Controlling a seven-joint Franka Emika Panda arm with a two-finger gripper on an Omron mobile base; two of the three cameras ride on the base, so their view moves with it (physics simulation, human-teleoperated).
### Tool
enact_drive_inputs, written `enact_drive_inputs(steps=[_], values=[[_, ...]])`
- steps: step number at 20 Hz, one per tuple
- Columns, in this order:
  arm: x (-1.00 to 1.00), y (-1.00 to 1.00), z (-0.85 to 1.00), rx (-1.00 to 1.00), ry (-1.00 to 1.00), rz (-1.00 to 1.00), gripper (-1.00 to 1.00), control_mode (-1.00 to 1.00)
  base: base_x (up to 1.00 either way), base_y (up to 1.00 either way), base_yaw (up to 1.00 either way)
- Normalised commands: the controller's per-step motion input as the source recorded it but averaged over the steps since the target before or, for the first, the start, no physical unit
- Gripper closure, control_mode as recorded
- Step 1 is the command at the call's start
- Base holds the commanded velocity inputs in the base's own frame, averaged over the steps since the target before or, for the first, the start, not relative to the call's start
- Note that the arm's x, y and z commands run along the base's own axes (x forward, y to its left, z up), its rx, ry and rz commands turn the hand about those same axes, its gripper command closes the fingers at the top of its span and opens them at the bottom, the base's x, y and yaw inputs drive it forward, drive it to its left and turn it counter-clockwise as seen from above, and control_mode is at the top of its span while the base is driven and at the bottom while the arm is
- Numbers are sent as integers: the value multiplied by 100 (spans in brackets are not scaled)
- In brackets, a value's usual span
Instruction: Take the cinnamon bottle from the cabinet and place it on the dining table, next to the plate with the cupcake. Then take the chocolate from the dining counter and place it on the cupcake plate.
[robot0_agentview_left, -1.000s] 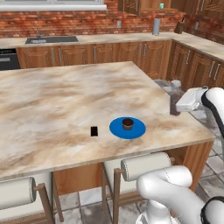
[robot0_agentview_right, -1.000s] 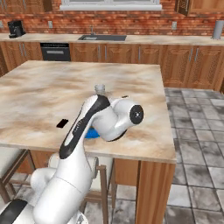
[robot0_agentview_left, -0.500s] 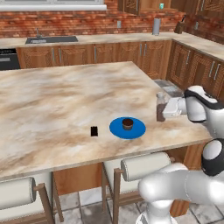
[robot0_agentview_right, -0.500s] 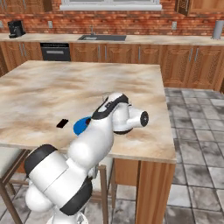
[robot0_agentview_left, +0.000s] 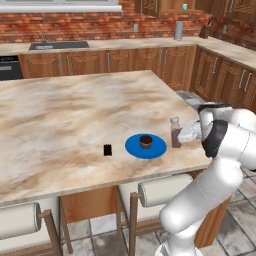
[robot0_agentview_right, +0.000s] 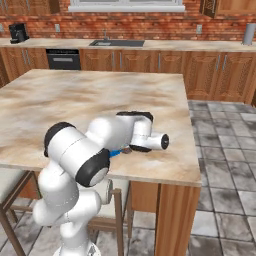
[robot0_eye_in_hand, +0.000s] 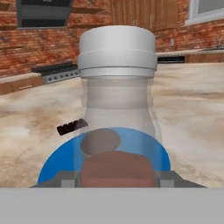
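The cinnamon bottle (robot0_agentview_left: 175, 132) now stands upright at the counter (robot0_agentview_left: 75, 110) edge, just beside the blue cupcake plate (robot0_agentview_left: 145, 146); a second ago it was further right. The hand (robot0_agentview_left: 186, 134) grips it, unreleased. The chocolate (robot0_agentview_left: 107, 149) waits left of the plate.

Marble-topped table (robot0_agentview_left: 75, 110) — bearing a blue plate (robot0_agentview_left: 135, 148) near the front edge, a dark chocolate (robot0_agentview_left: 107, 149) apart to its left, and a bottle (robot0_agentview_left: 175, 132) upright just beside the plate's right — stools beneath.
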Motion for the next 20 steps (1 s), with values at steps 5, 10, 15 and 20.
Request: enact_drive_inputs(steps=[5,10,15,20], values=[[12,1,-50,1,0,0,100,-100,0,0,0],[23,4,-33,1,-2,0,100,-100,0,0,0],[33,9,-27,2,-7,0,100,-100,0,0,0],[25,27,-39,0,-9,0,100,-100,0,0,0]])
